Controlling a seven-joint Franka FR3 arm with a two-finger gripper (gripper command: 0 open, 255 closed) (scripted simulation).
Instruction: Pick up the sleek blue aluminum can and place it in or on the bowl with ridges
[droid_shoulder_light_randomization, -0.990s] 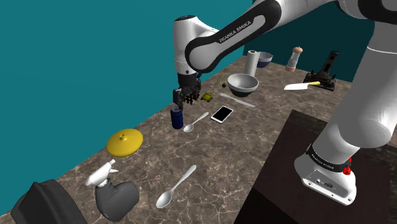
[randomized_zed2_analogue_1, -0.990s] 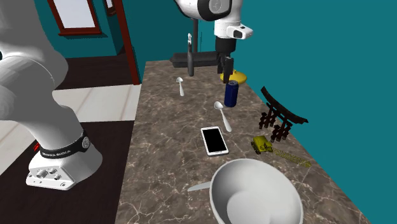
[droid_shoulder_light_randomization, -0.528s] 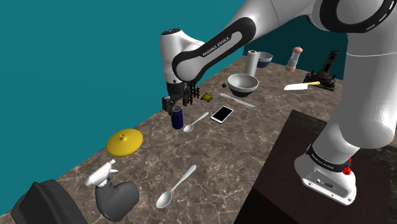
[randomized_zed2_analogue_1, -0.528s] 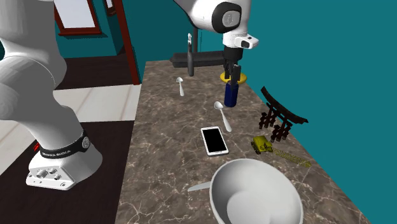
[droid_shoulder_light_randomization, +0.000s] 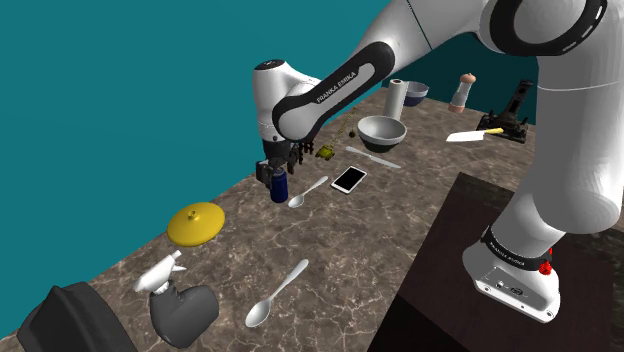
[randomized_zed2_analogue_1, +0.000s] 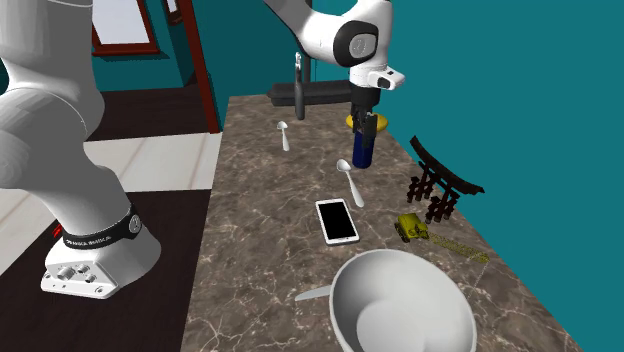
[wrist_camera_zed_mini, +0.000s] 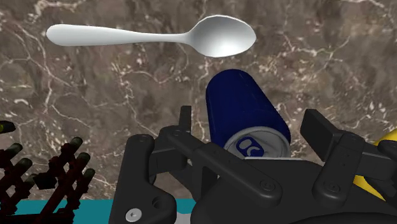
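A dark blue can (droid_shoulder_light_randomization: 279, 187) (randomized_zed2_analogue_1: 362, 153) stands upright on the marble counter near the teal wall. My black gripper (droid_shoulder_light_randomization: 277, 170) (randomized_zed2_analogue_1: 366, 126) has come down over its top. In the wrist view the gripper (wrist_camera_zed_mini: 254, 135) is open, with one of its fingers (wrist_camera_zed_mini: 185, 122) on each side of the can (wrist_camera_zed_mini: 245, 105), and I see no contact. A large white bowl (droid_shoulder_light_randomization: 382, 130) (randomized_zed2_analogue_1: 400, 305) sits further along the counter, past the phone. A smaller dark bowl (droid_shoulder_light_randomization: 417, 93) stands behind the paper roll.
Right beside the can lie a spoon (droid_shoulder_light_randomization: 308, 191) (wrist_camera_zed_mini: 153, 35) and a phone (droid_shoulder_light_randomization: 349, 179). A yellow lid (droid_shoulder_light_randomization: 195, 223) sits on its other side. A dark torii model (randomized_zed2_analogue_1: 440, 180) and a green toy tank (randomized_zed2_analogue_1: 411, 228) stand by the wall. A second spoon (droid_shoulder_light_randomization: 277, 295) lies near the counter's front.
The gripper has swung over from beside the can and dropped down, so that its open fingers now straddle the can's top. The can has not moved.
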